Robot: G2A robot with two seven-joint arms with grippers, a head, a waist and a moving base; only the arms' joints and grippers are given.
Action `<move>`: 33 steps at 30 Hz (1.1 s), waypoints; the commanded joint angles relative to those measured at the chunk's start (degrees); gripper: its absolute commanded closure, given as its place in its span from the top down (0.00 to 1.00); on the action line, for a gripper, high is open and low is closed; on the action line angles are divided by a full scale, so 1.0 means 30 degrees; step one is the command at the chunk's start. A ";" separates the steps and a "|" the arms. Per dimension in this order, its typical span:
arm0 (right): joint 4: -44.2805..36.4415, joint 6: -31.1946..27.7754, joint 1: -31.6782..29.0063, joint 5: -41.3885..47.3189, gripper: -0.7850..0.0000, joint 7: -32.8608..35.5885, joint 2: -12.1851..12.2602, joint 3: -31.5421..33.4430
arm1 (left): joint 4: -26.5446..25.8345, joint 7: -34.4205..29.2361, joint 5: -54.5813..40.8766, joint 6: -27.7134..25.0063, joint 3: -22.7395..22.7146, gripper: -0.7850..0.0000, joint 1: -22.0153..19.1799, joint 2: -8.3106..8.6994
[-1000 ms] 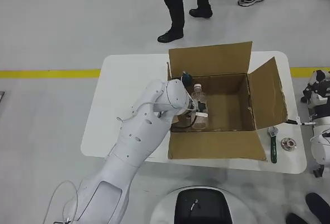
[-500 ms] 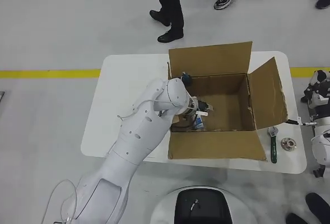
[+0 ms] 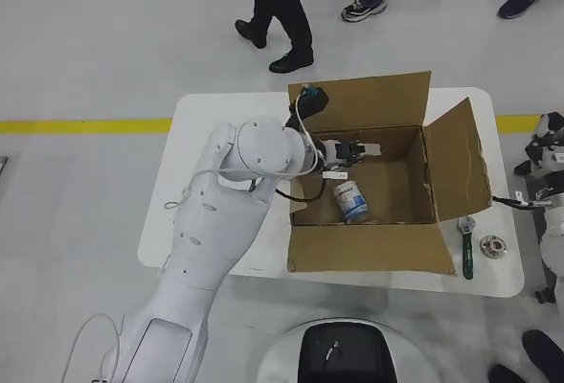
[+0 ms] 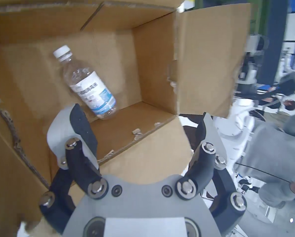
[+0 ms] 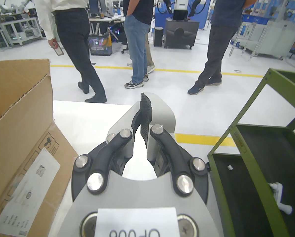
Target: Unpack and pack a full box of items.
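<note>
a wrench (image 3: 466,247) and a small round metal part (image 3: 493,246) lay on the white surface (image 3: 214,191), right of the cardboard box (image 3: 368,251). the box's flaps stood up at top and right. the water bottle (image 3: 350,199) lay on its side at the left of the box floor, with brown floor showing to its right. the left jaws hung spread and empty in the box's upper left. the right jaws were pressed together beside a green cart (image 5: 261,129).

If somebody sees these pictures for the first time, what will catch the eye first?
The big open cardboard box on the white table draws the eye first, with one clear plastic bottle lying on its side on the box floor. Over the box hangs the left gripper, its jaws spread wide and holding nothing. A wrench lies on the table beside the box.
</note>
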 commanded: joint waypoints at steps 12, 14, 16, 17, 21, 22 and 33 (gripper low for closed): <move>-0.1331 -0.6386 -0.0585 0.0378 0.00 0.8845 0.0854 0.1536 | -0.4123 -0.0667 0.2736 -0.0191 -0.2690 1.00 0.0906 0.1076; -0.1331 -0.6386 -0.0585 0.0378 0.00 0.8845 0.0854 0.1536 | -0.4232 -0.0846 0.2268 0.0163 -0.3013 1.00 0.1057 0.1128; -0.1331 -0.6386 -0.0585 0.0378 0.00 0.8845 0.0854 0.1536 | -0.4355 -0.0981 0.2995 0.0260 -0.3083 1.00 0.0985 0.1245; -0.1331 -0.6386 -0.0585 0.0378 0.00 0.8845 0.0854 0.1536 | -0.4426 -0.0927 0.2723 0.0465 -0.3292 1.00 0.1087 0.1266; -0.1331 -0.6386 -0.0585 0.0378 0.00 0.8845 0.0854 0.1536 | -0.4440 -0.0825 0.2615 0.0585 -0.3429 1.00 0.1149 0.1284; -0.1331 -0.6386 -0.0585 0.0378 0.00 0.8845 0.0854 0.1536 | -0.4440 -0.0825 0.2615 0.0585 -0.3429 1.00 0.1149 0.1284; -0.4219 -0.5482 0.0050 0.1080 0.00 2.0545 0.1435 0.1711 | -0.4440 -0.0825 0.2615 0.0585 -0.3429 1.00 0.1149 0.1284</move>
